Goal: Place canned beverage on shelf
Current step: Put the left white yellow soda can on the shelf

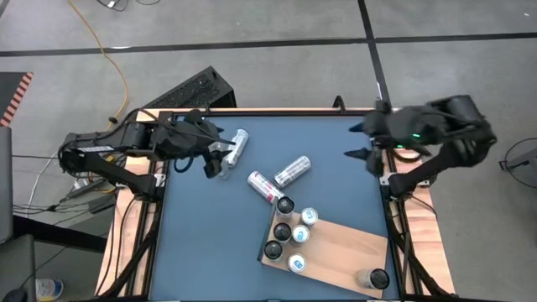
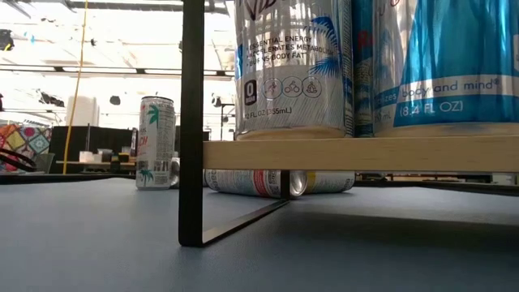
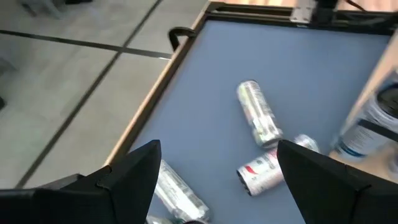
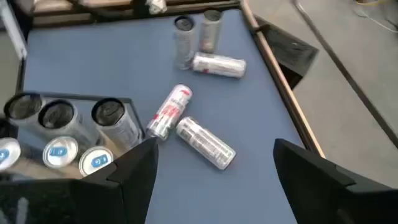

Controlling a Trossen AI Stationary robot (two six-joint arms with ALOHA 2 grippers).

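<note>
Blue-grey tabletop (image 1: 336, 143) fills a wooden frame set on a grey tiled floor, and we start from our two tools. Our left gripper (image 1: 210, 155) hangs over the far-left part of the table with its fingers spread wide and holding nothing; just beside it a silver can (image 1: 238, 144) lies on its side and a second can (image 1: 221, 166) stands next to the fingertips. Our right gripper (image 1: 362, 143) is moving over the far-right edge, equally wide and empty. Farther out, near the middle, lie a silver can with faint print (image 1: 292, 171) and a red-and-white can (image 1: 263, 186), both on their sides and nearly touching at one end. Near the front sits the shelf (image 1: 344, 252), a raised wooden board on dark metal legs, with several cans upright in a cluster at its left end and one more (image 1: 378, 278) at its near-right corner; the board between them is bare. We judge the left arm best placed for the next pick. To do it well, we should line the fingers across the can's round body, not along its length, close on its middle so it cannot roll, then stand it upright on bare wood clear of the cluster.
</note>
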